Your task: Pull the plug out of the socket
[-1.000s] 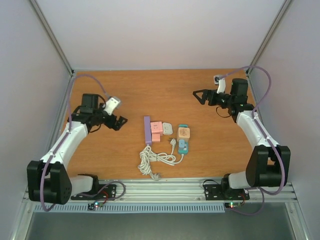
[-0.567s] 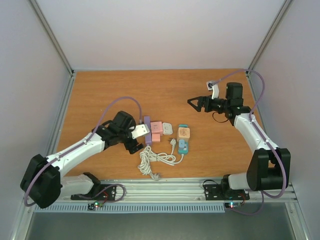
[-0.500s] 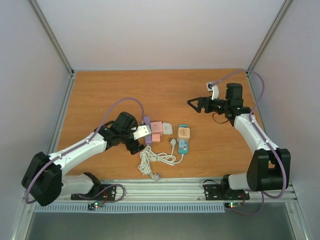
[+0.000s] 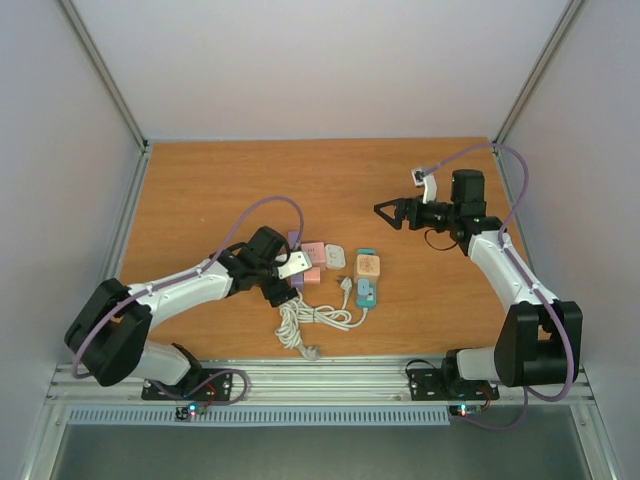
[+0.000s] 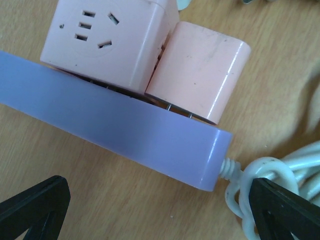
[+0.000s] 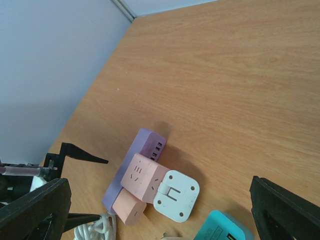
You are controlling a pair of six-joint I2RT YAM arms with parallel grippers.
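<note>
A purple power strip (image 5: 115, 130) lies on the wooden table with a pink cube socket adapter (image 5: 105, 40) and a smaller pink plug (image 5: 200, 70) stuck in its side. My left gripper (image 5: 160, 210) is open, its jaws straddling the strip's cable end without touching it. In the top view the left gripper (image 4: 288, 283) sits over the strip's near end (image 4: 294, 245). My right gripper (image 4: 390, 212) is open and empty, hovering to the right of the strip. The right wrist view shows the strip (image 6: 137, 160), the cube (image 6: 142, 177) and the pink plug (image 6: 127, 207).
A white square adapter (image 6: 175, 195) hangs off the pink cube. A teal adapter (image 4: 366, 291) and an orange-faced cube (image 4: 369, 265) lie right of it. The strip's white cable (image 4: 305, 320) is coiled near the table's front edge.
My left arm has swung from the left side to the power strip and closed in on its near end. The right gripper has drifted slightly left and nearer.
</note>
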